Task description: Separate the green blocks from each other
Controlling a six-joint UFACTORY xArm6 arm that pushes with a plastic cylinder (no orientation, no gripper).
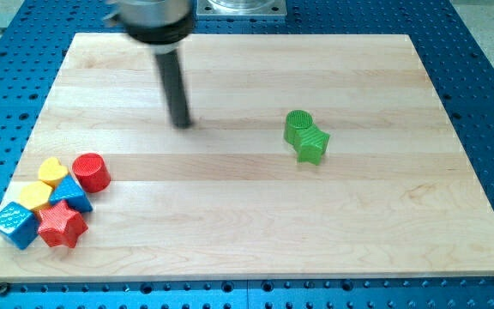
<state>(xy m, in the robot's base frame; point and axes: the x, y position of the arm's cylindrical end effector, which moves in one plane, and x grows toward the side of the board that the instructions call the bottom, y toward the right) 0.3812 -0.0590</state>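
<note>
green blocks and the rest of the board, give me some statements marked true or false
1. The two green blocks, a green cylinder and a green star, touch each other. True.
2. My tip presses against the green cylinder. False: it stands apart from it, toward the view's left.
3. A cluster of red, yellow and blue blocks sits at the view's lower left. True: it includes a red cylinder and a red star.
4. The green blocks lie inside that cluster. False: they sit alone, right of the board's centre.
5. The wooden board holds three green blocks. False: only two.
</note>
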